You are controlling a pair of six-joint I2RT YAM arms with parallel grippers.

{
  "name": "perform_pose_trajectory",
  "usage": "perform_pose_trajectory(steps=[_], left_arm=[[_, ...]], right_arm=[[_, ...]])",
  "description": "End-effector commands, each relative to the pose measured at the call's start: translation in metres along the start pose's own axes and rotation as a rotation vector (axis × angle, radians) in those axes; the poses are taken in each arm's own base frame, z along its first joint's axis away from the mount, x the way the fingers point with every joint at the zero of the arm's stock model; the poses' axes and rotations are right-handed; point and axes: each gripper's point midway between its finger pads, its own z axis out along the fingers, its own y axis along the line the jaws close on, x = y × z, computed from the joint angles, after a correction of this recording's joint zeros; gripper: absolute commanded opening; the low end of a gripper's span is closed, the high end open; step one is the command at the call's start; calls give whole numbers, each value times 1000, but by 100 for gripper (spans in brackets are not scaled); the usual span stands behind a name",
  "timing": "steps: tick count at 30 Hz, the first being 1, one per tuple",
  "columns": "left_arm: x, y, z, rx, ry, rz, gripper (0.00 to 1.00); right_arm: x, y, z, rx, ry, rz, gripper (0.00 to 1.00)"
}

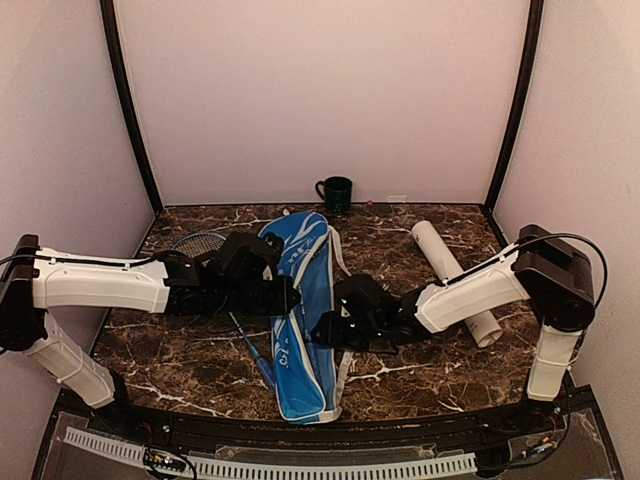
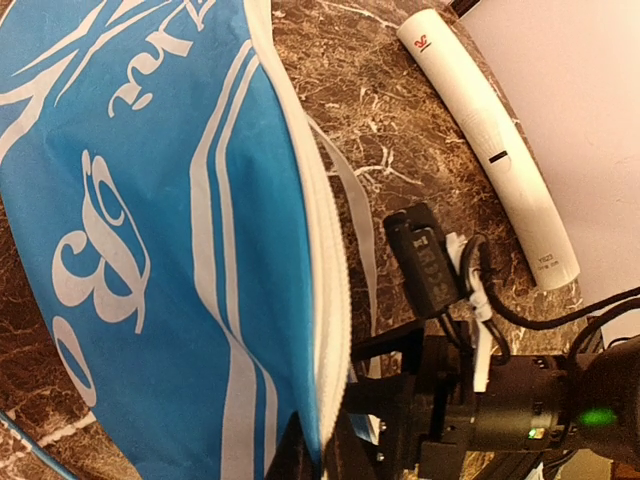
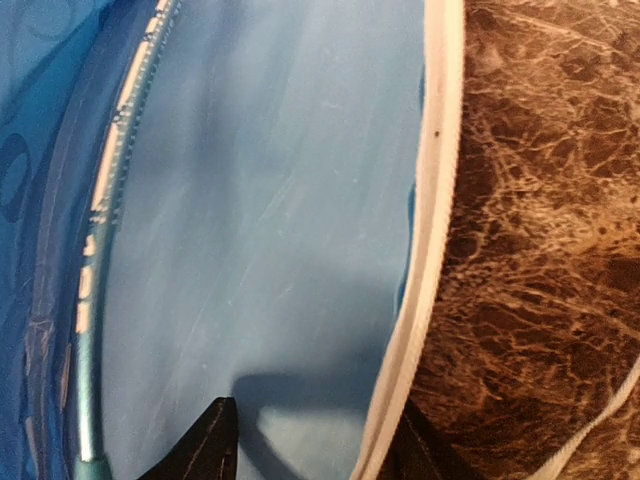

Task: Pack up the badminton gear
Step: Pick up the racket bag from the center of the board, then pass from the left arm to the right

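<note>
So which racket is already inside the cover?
The racket in the right wrist view, inside the blue cover; the other racket lies on the table beside it.

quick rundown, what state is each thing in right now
blue cover: on the table, upper side held up by the left pincer, open along one long edge
inner racket: inside the cover, shaft showing
outer racket: on the table at the cover's left, not packed
white tube: lying on its side on the table
mug: upright at the back
left pincer: shut on the cover's edge
right pincer: open, straddling the cover's edge
</note>
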Motion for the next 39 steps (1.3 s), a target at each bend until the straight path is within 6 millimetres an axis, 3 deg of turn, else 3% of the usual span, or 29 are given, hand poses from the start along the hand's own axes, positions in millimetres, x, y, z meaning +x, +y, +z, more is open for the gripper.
perform_pose_trajectory(steps=[1,3,5,7,10,14,18,21,29,35,39], left_arm=[[-24,-16,-20,83,-85,-24,0],[-21,-13,-20,81,-79,-30,0],[-17,-9,-18,71,-72,-36,0],[-12,-1,-17,55,-63,-42,0],[-2,11,-16,34,-44,-58,0],[11,22,-12,25,-19,-65,0],[15,18,-4,56,-12,-65,0],[15,15,2,69,-14,-66,0],[34,9,29,110,61,-49,0],[47,13,39,104,97,-28,1],[49,14,38,93,101,-11,15]], right_arm=[[-5,11,6,-53,-4,26,47],[-8,15,2,-71,-18,30,36],[-17,21,-8,-89,-57,33,14],[-30,24,-24,-80,-113,22,1],[-58,21,-63,5,-223,-37,0],[-96,38,-125,49,-369,-171,0],[-108,45,-150,83,-396,-245,0],[-103,38,-147,92,-391,-256,0],[-77,10,-108,136,-297,-251,0],[-68,13,-103,86,-278,-253,0],[-67,22,-107,54,-294,-258,0]])
